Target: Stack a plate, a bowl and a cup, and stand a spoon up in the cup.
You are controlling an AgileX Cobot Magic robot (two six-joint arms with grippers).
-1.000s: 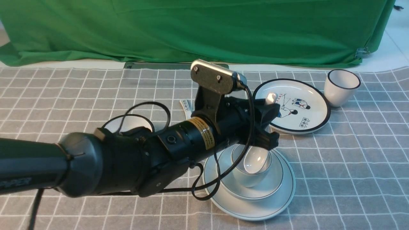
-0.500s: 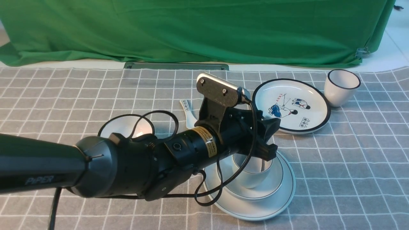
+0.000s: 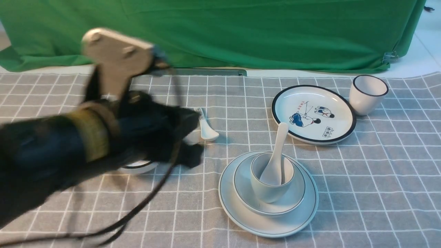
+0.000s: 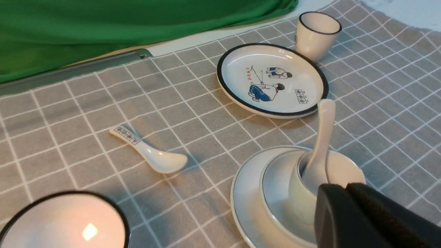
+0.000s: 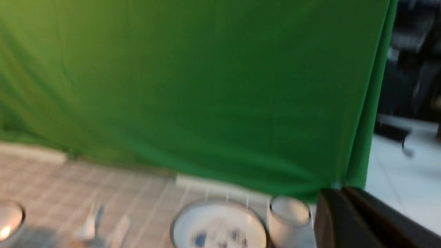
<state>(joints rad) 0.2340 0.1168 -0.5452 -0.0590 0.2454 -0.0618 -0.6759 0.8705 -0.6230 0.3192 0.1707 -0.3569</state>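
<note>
Long plain white ceramic spoon point(image 3: 278, 148): stands in pale grey-green cup point(image 3: 265, 193), lower centre; left hand point(image 3: 187, 137) well apart, frame left, blurred, shut on nothing.

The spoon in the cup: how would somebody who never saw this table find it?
On the grey checked cloth, find the plain plate with a bowl and cup stacked on it. The white soup spoon stands in that cup, handle up. The other spoon lies flat on the cloth, its handle printed.
</note>
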